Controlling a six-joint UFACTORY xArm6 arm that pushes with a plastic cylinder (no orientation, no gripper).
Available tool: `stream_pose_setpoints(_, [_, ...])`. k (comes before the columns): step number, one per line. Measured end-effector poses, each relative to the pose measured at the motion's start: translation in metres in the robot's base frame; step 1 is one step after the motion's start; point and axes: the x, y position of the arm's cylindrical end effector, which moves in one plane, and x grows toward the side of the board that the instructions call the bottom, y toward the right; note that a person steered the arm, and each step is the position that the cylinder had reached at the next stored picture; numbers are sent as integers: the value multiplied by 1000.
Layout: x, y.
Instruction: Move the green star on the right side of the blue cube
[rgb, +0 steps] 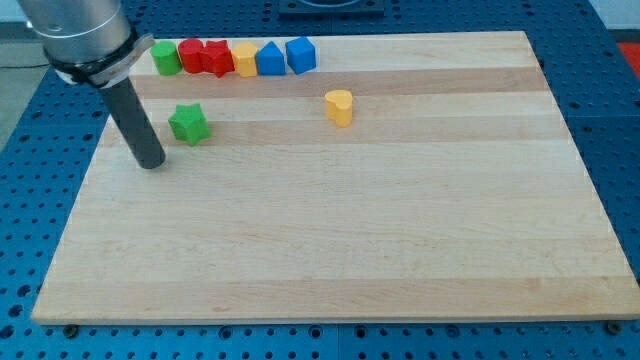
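Note:
The green star (189, 123) lies on the wooden board at the view's upper left. The blue cube (300, 54) stands at the right end of a row of blocks along the board's top edge. My tip (151, 163) rests on the board just left of and slightly below the green star, a small gap apart from it. The rod slants up to the arm at the view's top left.
The top row holds, from the left, a green block (165, 58), two red blocks (190, 54) (216, 57), a yellow block (245, 59), a blue triangular block (269, 60) and the blue cube. A yellow heart-like block (340, 106) lies alone right of the star.

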Motion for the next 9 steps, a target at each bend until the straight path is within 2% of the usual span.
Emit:
stream_pose_setpoints(3, [-41,10])
stream_pose_setpoints(5, [-45,55])
stream_pose_setpoints(6, [-55,57])
stream_pose_setpoints(7, [-56,20])
stream_pose_setpoints(9, [-80,21])
